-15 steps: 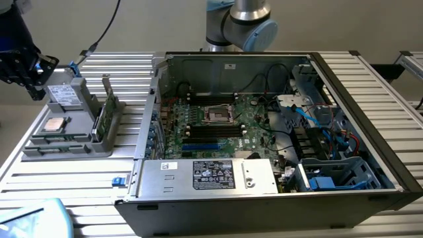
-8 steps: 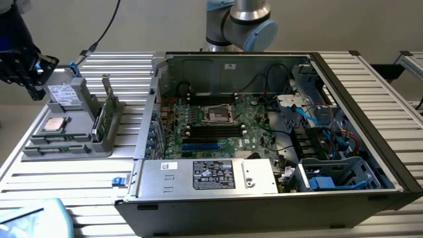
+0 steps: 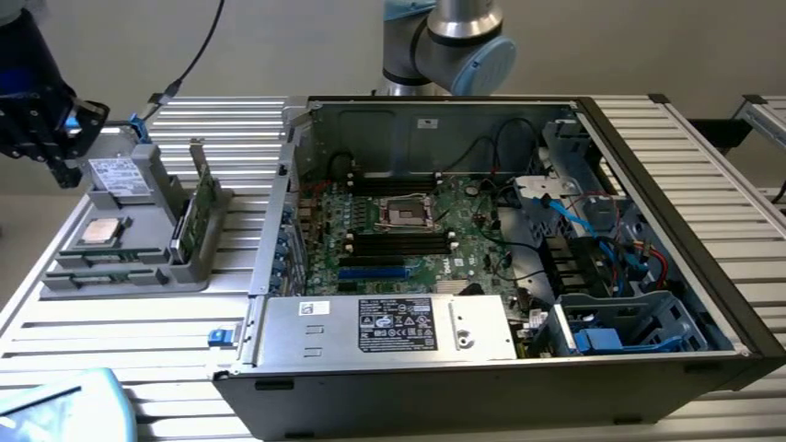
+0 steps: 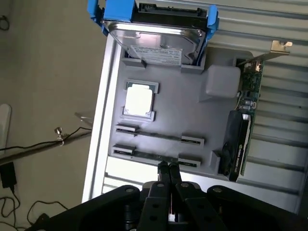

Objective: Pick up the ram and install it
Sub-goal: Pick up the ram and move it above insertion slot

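Observation:
Two ram sticks stand on edge in the holders of a grey tray [image 4: 211, 115]: one ram stick [image 4: 159, 136] lies nearer the processor, the other [image 4: 149, 156] nearer the tray's edge. In the exterior view they show as thin strips [image 3: 105, 261] at the tray's near end. My gripper [image 4: 168, 167] hangs above the tray, its fingers shut with nothing between them. Its tips are over the outer stick. In the exterior view the gripper [image 3: 62, 175] is at the far left, above the tray's back corner.
The tray also holds a hard drive [image 4: 154, 33] in a blue caddy, a square silver processor [image 4: 139, 100] and an upright green card [image 4: 245, 120] with a metal bracket. The open computer case [image 3: 491, 239], with its motherboard [image 3: 406, 230], stands to the exterior view's right of the tray.

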Controlling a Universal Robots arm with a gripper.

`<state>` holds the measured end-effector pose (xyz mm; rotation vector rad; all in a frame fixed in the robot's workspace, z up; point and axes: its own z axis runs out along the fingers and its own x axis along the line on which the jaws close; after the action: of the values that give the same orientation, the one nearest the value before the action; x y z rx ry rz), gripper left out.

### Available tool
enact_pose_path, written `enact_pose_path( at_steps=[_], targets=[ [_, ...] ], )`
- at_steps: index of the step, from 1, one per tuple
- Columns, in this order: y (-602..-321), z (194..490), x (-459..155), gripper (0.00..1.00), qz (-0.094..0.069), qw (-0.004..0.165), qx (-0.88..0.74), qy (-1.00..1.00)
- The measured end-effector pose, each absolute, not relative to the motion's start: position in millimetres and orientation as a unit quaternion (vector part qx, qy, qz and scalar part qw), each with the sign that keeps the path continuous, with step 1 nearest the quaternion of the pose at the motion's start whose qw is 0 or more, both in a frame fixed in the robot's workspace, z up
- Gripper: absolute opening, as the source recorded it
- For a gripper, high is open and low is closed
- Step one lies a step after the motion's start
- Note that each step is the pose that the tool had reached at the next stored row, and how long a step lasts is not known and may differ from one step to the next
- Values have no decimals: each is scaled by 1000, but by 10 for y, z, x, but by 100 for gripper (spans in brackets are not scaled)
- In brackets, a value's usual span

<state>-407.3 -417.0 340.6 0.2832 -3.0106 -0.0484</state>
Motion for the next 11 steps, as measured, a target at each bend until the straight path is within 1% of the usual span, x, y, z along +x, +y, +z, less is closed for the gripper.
enact_pose_path(
  at_steps=[11],
  targets=[
    [-4170, 3406, -4073, 10, -10, 60, 192, -980]
  ],
)
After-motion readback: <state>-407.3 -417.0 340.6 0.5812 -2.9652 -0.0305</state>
